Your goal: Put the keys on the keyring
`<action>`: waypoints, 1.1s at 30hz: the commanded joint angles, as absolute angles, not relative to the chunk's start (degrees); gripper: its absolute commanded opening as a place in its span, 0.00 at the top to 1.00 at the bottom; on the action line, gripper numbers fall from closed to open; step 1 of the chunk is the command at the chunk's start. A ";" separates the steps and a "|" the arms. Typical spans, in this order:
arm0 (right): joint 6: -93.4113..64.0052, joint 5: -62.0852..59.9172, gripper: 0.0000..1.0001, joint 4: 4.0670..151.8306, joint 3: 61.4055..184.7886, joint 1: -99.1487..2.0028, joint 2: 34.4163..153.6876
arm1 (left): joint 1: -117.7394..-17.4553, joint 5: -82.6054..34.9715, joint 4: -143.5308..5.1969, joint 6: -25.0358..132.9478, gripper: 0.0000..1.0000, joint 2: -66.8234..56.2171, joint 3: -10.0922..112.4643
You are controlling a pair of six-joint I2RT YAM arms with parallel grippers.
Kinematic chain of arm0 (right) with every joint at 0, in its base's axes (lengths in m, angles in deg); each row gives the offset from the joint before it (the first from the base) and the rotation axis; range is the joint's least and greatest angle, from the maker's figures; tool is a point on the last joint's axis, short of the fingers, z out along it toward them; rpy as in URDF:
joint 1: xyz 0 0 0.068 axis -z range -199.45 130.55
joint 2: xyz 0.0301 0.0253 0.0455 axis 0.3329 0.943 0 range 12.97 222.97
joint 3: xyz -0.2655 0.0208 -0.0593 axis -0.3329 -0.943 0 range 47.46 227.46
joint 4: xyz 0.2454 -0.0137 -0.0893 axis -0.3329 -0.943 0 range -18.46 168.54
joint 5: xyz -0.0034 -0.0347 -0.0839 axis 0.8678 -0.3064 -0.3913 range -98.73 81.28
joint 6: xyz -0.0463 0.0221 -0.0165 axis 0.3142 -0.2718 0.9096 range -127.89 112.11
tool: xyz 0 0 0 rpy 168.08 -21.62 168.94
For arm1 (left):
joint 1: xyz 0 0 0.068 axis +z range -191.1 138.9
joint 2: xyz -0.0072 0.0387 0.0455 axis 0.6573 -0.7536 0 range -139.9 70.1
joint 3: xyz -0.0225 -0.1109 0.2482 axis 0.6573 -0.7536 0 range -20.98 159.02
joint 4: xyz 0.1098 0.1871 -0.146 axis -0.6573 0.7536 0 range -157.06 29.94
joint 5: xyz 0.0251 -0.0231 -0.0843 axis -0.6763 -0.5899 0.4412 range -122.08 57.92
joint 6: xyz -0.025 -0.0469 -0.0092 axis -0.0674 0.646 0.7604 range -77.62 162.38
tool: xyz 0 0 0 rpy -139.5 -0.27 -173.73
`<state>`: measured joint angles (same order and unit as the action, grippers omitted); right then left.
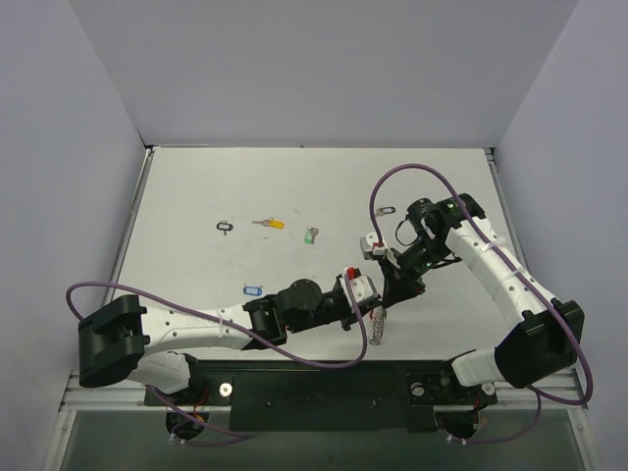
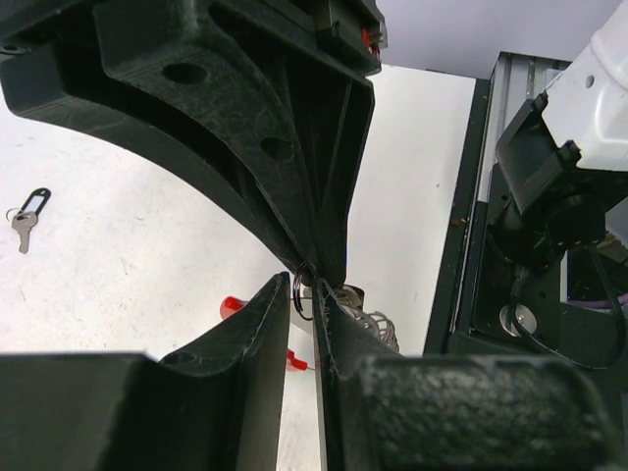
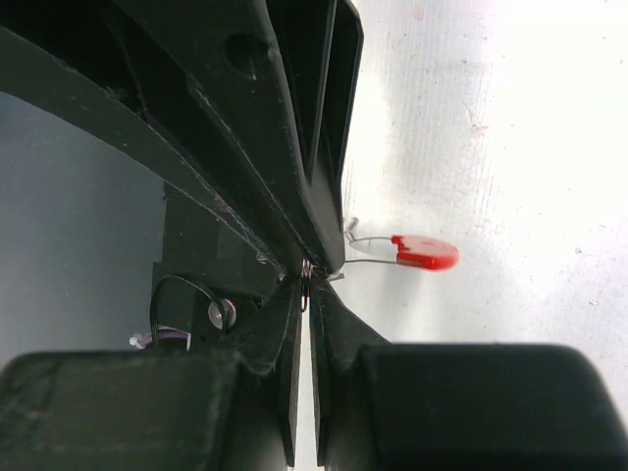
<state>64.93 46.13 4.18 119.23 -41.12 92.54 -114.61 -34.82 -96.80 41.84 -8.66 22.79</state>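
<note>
left gripper (image 2: 304, 290) and right gripper (image 3: 305, 292) meet tip to tip right of centre, closing off any passage between them, the left arm (image 1: 206, 324) bars the near edge, and loose keys (image 1: 267, 224) dot the table (image 1: 196, 186) left of centre, with bare surface open around them.

red-and-wire keyring (image 3: 424, 252) near centre, colour-tagged keys (image 1: 268, 223) scattered flat beyond it

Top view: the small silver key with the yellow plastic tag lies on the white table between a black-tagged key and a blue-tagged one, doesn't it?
Not quite. The top view shows the small silver key with the yellow plastic tag lying on the white table between the black-tagged key and a green-tagged key, not a blue one. The blue-tagged key lies apart, closer to the left arm.
</note>
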 commanded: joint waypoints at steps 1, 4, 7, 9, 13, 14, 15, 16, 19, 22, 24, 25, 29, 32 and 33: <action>66.38 48.84 1.00 -2.84 119.27 -40.80 92.16 | -114.66 -34.71 -95.45 40.53 0.75 -8.30 25.42; 66.55 48.93 1.00 -2.84 119.27 -40.80 91.99 | -114.66 -34.98 -94.75 40.01 0.75 -8.12 25.51; 66.73 48.93 1.00 -3.10 119.27 -40.80 92.16 | -114.66 -35.24 -94.92 39.92 0.75 -8.03 25.42; 66.73 48.93 1.00 -3.11 119.27 -40.80 92.16 | -114.66 -35.24 -95.36 39.92 0.75 -7.94 25.42; 66.91 48.93 1.00 -3.19 119.27 -40.89 92.16 | -114.66 -34.98 -96.07 40.00 0.80 -8.38 25.51; 66.91 48.93 1.00 -3.28 119.27 -40.89 92.16 | -114.66 -34.98 -96.15 40.00 0.83 -8.47 25.51; 67.17 48.93 1.00 -3.37 119.27 -40.89 92.07 | -114.66 -35.15 -96.16 40.09 0.83 -8.73 25.60; 67.26 48.93 1.00 -3.63 119.36 -40.89 92.16 | -114.66 -35.15 -96.16 40.00 0.84 -8.82 25.69; 68.48 49.28 1.00 -4.33 119.36 -40.89 91.90 | -114.66 -35.33 -95.37 40.09 1.00 -9.17 25.95; 70.06 49.90 1.00 -5.47 119.36 -40.80 91.81 | -114.66 -35.24 -96.24 40.70 1.00 -9.00 25.34; 71.21 50.68 1.00 -6.35 119.36 -40.72 91.37 | -114.66 -35.77 -97.47 41.41 1.00 -8.47 24.46; 71.39 51.12 0.93 -6.53 119.18 -40.63 90.76 | -114.66 -35.86 -99.04 41.93 1.00 -7.86 23.24; 72.53 54.72 0.65 -7.76 118.65 -38.70 88.83 | -114.93 -36.82 -112.09 45.61 1.00 -4.87 15.96; 72.80 57.97 0.59 -9.25 119.27 -37.21 87.42 | -114.93 -38.22 -128.54 48.35 1.00 -4.43 9.09; 72.62 58.42 0.58 -9.43 119.44 -36.94 87.07 | -115.01 -38.84 -134.33 49.05 1.00 -4.52 6.81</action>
